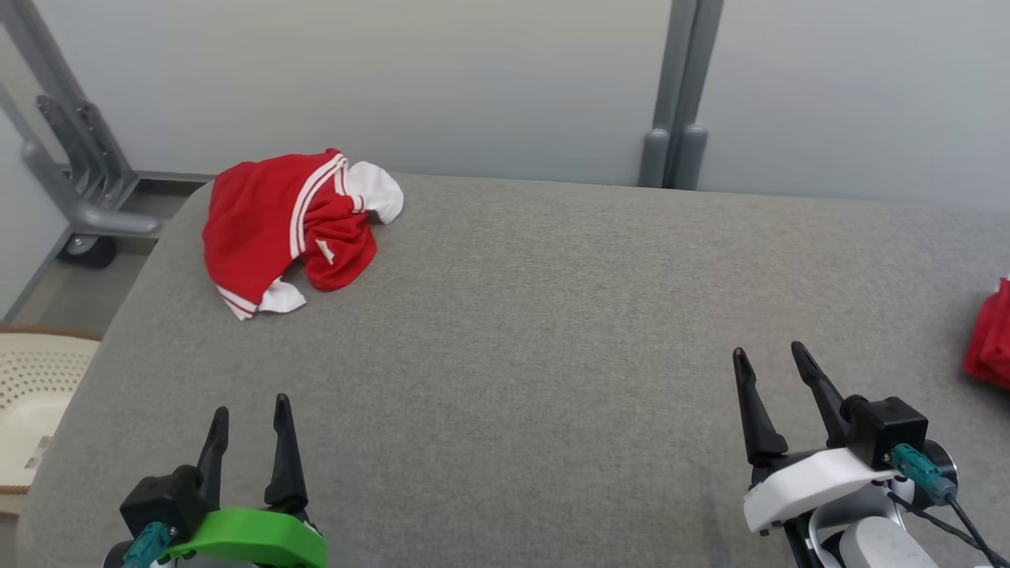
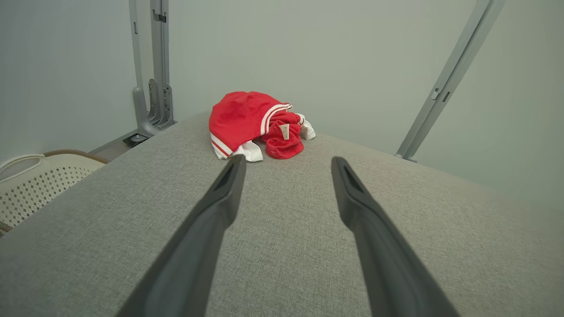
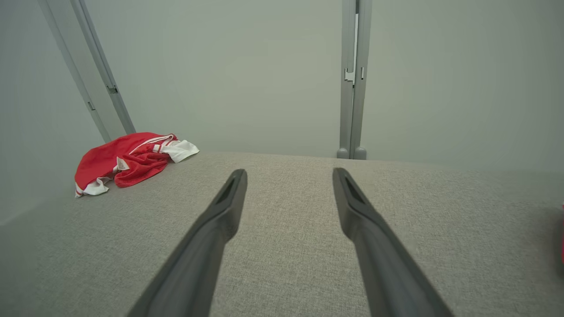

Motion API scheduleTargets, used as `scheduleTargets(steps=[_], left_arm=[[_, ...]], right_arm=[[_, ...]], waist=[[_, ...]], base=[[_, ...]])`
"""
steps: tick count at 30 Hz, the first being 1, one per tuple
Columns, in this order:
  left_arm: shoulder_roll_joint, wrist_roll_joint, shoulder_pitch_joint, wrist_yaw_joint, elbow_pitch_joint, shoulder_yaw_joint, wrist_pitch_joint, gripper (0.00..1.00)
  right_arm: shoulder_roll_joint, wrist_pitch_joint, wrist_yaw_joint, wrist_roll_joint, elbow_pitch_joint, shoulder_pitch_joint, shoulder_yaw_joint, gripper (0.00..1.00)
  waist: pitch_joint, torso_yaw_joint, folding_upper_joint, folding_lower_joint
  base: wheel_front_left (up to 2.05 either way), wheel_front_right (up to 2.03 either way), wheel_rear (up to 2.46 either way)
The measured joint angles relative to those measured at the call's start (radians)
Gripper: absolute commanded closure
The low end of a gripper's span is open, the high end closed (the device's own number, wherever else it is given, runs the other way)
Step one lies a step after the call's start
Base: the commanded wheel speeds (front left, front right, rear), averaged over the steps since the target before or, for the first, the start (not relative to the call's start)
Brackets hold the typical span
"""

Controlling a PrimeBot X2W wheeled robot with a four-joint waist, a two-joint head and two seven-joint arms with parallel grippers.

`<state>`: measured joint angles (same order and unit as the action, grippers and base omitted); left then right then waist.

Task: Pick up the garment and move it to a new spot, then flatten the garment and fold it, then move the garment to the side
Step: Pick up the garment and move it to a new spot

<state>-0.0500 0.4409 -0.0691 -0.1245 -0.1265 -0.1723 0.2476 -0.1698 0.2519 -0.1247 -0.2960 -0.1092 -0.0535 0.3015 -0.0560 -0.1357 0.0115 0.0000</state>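
Garment, red with white stripes and white trim, crumpled in a heap at the far left corner of the grey table, left gripper and right gripper both spread apart, empty, well short of it

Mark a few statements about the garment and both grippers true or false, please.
1. The garment lies crumpled near the far left corner of the table. True.
2. The left gripper holds the garment. False: it is open and well short of it.
3. The right gripper is shut. False: it is open and empty.
4. A pale basket stands left of the table. True.
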Motion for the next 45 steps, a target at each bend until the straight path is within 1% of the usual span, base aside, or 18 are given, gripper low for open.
scheduleTargets(steps=[8,14,17,20,22,29,32,37,40,45], left_arm=[[0.0,-0.016,-0.002,0.0,0.007,0.015,0.001,0.0],[0.001,-0.023,-0.002,0.0,0.01,-0.026,0.0,0.0],[0.001,-0.023,-0.002,0.0,0.011,-0.006,0.0,0.0],[0.001,-0.023,-0.002,0.0,0.014,0.012,0.0,0.0],[0.001,-0.023,-0.003,0.0,0.016,0.012,0.0,0.0],[0.001,-0.028,0.002,0.0,0.041,-0.009,-0.002,0.0],[0.001,-0.042,0.029,0.0,0.048,-0.024,-0.013,0.0],[-0.006,-0.054,0.131,0.0,0.072,-0.027,-0.046,0.0],[-0.028,-0.079,0.203,0.0,0.071,-0.026,-0.072,0.0],[-0.052,-0.08,0.359,0.0,0.04,0.002,-0.143,0.0]], right_arm=[[0.011,0.0,0.002,0.001,-0.001,0.0,0.009,0.0],[0.013,0.0,0.001,0.001,0.002,-0.001,-0.021,0.0],[0.017,0.0,0.001,0.009,0.002,-0.001,-0.009,0.0],[0.023,0.0,0.001,0.016,0.002,-0.001,-0.001,0.0],[0.023,0.0,0.001,0.017,0.002,0.0,-0.003,0.0],[0.021,0.0,0.001,0.032,0.007,0.001,-0.015,0.0],[0.017,0.0,0.001,0.044,0.015,0.004,-0.025,0.0],[0.008,-0.001,0.001,0.06,0.035,0.013,-0.03,0.0],[0.003,-0.003,0.001,0.068,0.048,0.034,-0.03,0.0],[-0.01,-0.015,0.001,0.086,0.069,0.074,-0.029,0.0]], waist=[[-0.001,-0.109,0.0,0.0],[0.0,-0.193,0.0,0.0],[0.002,-0.23,0.0,0.0],[0.006,-0.252,0.0,0.0],[0.012,-0.255,0.0,0.0],[0.037,-0.227,0.0,0.0],[0.054,-0.216,0.0,0.0],[0.092,-0.194,0.0,0.0],[0.118,-0.179,0.0,0.0],[0.163,-0.146,0.0,0.0]], base=[[0.0,0.0,0.0],[0.0,0.0,0.0],[0.0,0.0,0.0],[0.0,0.0,0.0],[0.0,0.0,0.0],[0.0,0.0,0.0],[0.0,0.0,0.0],[0.0,0.0,0.0],[0.0,0.0,0.0],[0.0,0.0,0.0]])
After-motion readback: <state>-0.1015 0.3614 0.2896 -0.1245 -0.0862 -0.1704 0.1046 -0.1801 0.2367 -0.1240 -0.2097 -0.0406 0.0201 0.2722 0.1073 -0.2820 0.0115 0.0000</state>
